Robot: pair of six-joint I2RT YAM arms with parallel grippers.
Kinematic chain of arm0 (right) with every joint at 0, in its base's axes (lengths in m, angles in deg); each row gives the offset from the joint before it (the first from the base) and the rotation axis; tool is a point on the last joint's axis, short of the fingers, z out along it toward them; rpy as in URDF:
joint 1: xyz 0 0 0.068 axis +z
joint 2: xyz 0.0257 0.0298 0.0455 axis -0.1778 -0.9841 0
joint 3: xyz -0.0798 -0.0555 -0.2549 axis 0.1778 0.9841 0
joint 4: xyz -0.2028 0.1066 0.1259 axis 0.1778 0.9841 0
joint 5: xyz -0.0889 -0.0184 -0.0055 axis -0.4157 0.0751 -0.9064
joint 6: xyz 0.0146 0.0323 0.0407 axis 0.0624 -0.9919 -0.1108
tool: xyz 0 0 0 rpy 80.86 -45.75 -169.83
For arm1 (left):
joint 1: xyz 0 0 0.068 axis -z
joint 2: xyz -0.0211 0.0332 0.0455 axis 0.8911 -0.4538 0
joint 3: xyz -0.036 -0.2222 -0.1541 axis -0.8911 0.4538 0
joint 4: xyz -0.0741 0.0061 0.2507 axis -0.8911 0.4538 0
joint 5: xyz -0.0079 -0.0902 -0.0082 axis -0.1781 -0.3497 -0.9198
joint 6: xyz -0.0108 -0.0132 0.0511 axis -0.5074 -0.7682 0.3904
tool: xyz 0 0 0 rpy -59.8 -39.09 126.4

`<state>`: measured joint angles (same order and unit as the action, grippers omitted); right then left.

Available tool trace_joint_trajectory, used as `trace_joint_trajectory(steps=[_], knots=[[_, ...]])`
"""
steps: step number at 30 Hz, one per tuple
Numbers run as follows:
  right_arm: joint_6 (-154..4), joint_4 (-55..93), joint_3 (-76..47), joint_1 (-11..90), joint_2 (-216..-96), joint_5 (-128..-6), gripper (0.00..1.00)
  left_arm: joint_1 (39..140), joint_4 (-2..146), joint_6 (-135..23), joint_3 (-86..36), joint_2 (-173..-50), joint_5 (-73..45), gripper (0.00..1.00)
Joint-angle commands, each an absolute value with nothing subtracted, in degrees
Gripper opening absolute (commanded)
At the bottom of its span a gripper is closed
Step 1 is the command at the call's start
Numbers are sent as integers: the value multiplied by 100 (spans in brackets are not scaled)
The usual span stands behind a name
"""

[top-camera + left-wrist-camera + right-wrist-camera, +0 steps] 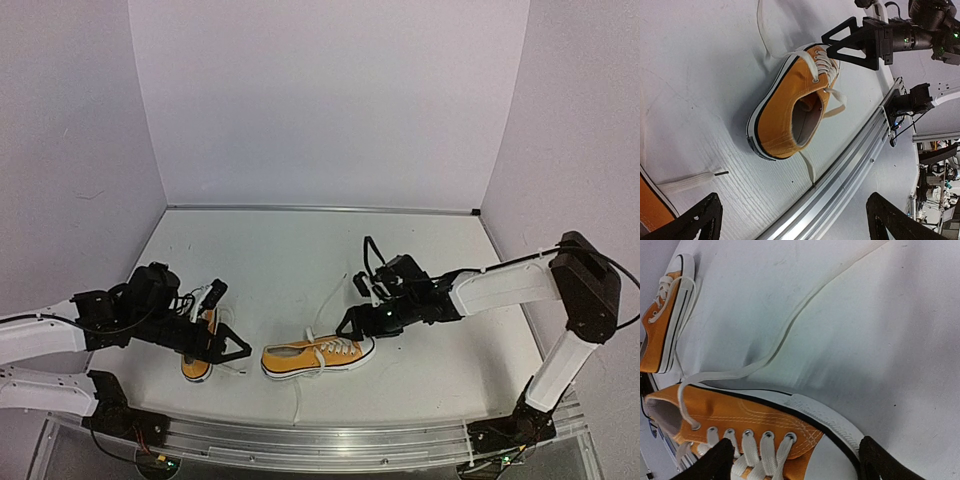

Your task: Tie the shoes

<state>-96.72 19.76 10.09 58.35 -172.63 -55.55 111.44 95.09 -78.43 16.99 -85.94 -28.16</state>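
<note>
Two orange-yellow shoes lie on the white table. One shoe sits upright in the middle, toe to the right, with loose white laces trailing away from it. The other shoe lies at the left, partly under my left arm. My left gripper is open and empty beside that shoe. In its wrist view, the jaws frame the middle shoe from a distance. My right gripper is open and empty just above the middle shoe's toe cap; its wrist view shows the eyelets between the fingers.
A metal rail runs along the table's near edge, and a lace end reaches it in the left wrist view. Another lace end lies by the left shoe. White walls enclose the back and sides.
</note>
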Motion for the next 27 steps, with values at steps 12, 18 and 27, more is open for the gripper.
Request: trace_joint_trajectory(steps=[12, 18, 27], knots=[[-10455, 1013, 2649, 5922, -16158, -4556, 78, 12075, 7666, -8182, 1375, -10648, -2559, 100], [-10722, 392, 2919, 6250, -16291, -4478, 78, 12024, 6990, -8126, 590, -11745, -2319, 100], [-10951, 95, 2498, 7158, -16650, -4587, 77, 11145, 5991, -8295, 243, -12797, -2802, 100]])
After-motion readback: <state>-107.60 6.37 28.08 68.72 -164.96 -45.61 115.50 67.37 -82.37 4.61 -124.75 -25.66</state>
